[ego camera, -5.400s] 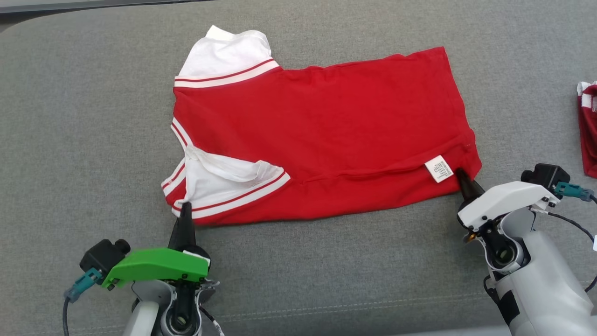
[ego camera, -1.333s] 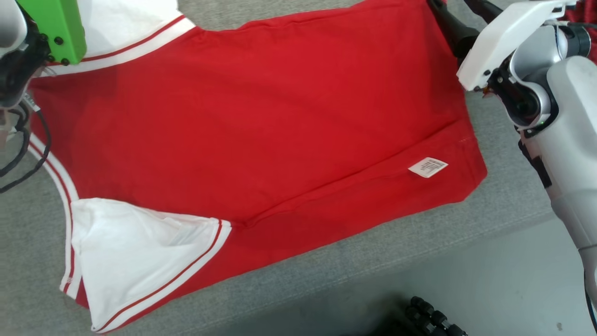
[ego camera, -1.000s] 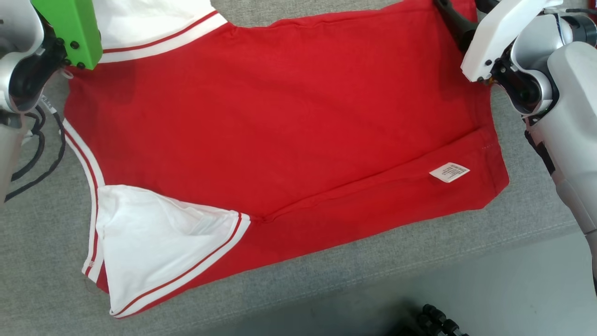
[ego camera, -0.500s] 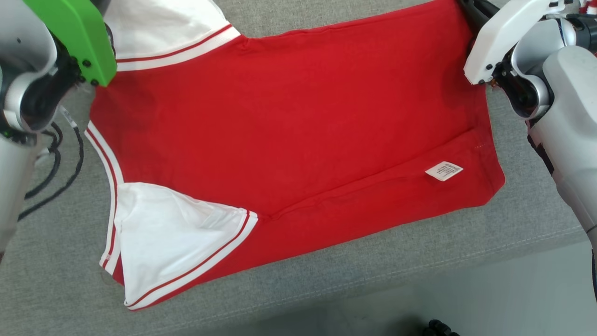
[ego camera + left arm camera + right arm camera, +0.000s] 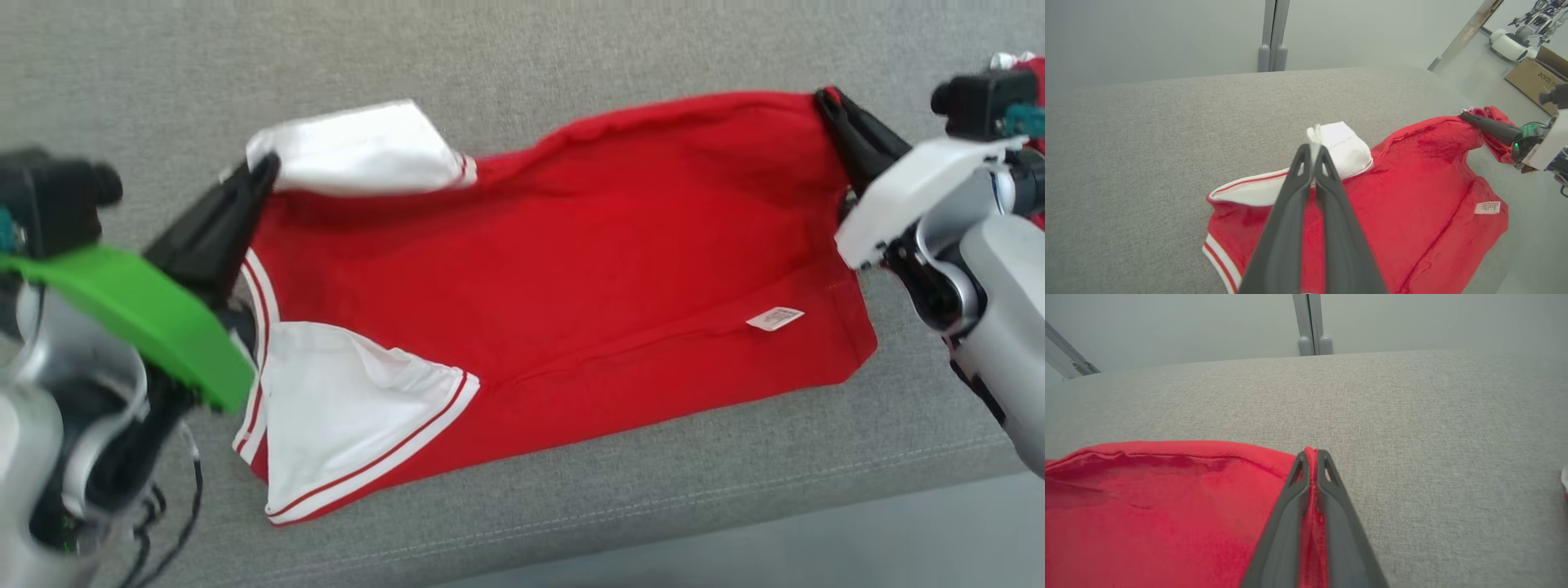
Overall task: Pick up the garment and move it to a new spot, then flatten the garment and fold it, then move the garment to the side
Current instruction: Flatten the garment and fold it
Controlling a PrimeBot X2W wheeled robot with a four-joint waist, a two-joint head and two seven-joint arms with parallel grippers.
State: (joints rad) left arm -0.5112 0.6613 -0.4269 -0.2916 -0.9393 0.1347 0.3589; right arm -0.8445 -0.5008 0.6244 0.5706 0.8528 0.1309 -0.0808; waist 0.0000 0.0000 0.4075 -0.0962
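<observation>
Our left wrist wears a green cover (image 5: 131,314), our right a white cover (image 5: 918,192) with dark screws (image 5: 879,242) — long black fingers (image 5: 216,224), grey forearms (image 5: 1000,327), black cables (image 5: 175,523).

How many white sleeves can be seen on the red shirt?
2. The far sleeve is at the red shirt's far left corner, pinched in the left pincer. The near sleeve lies folded over its near left part. None seems hidden.

Red garment (image 5: 588,245), white sleeves (image 5: 343,408) trimmed in red-and-white stripes, white label (image 5: 774,318); grey woven surface (image 5: 571,49).
</observation>
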